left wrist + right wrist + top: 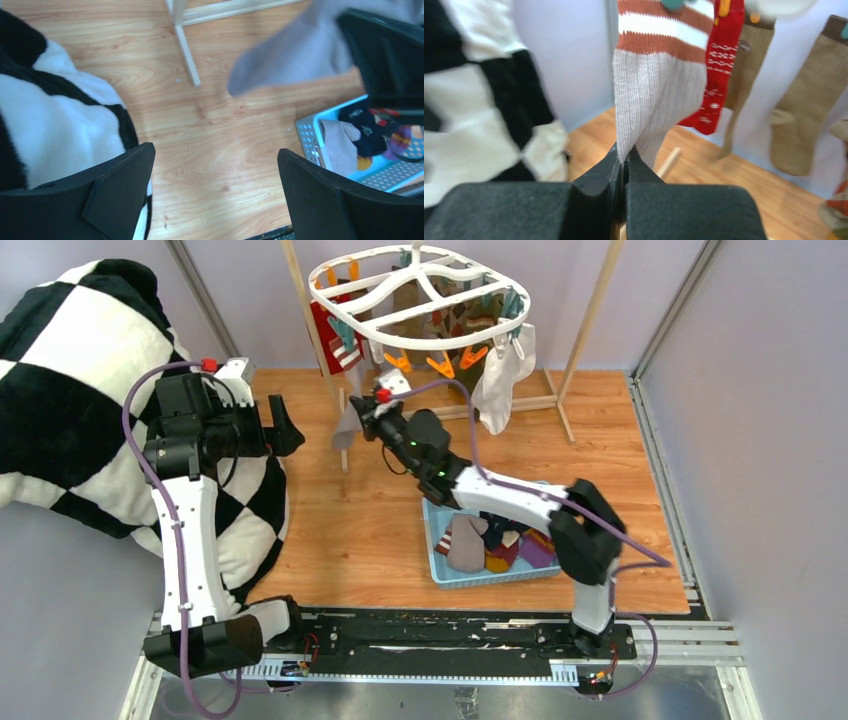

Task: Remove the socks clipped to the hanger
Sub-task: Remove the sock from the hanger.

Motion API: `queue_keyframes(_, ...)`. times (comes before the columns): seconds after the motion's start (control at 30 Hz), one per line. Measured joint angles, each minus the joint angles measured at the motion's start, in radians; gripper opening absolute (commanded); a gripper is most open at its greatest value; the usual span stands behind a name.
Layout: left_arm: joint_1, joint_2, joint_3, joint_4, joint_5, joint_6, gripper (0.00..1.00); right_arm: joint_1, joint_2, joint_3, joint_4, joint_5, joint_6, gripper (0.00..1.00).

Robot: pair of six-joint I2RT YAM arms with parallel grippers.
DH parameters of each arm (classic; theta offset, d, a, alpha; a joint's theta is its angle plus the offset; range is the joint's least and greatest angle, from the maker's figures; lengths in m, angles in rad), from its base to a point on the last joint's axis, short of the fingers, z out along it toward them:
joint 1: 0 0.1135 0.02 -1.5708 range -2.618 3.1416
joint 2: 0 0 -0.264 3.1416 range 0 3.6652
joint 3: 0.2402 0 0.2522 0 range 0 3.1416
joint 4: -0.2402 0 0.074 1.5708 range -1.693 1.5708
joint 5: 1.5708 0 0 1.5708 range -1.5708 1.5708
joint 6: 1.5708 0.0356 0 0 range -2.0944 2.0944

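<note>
Grey sock edge tight between right jaws

**A:** The hanger?
**B:** A white oval frame hung high, with orange and teal clips round its rim.
**A:** And the socks?
**B:** A grey striped sock hangs clipped, its lower end pinched in the right gripper. A red sock, olive socks and a white sock hang alongside. Others lie heaped in a basket.

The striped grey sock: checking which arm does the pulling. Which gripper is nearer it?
Right. The right gripper is shut on the lower end of the striped grey sock; the left gripper stands open, apart, by the checked blanket.
</note>
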Motion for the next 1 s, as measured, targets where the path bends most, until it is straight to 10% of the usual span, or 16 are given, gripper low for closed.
queue_keyframes(0.57, -0.156, -0.037, -0.029, -0.004, 0.254, 0.002, 1.00, -0.137, -0.877, -0.628, -0.206, -0.306, 0.304, 0.00)
queue_keyframes(1.0, -0.289, -0.017, -0.003, -0.003, 0.372, -0.003, 0.99, -0.197, -0.850, -0.619, -0.291, -0.546, 0.464, 0.00)
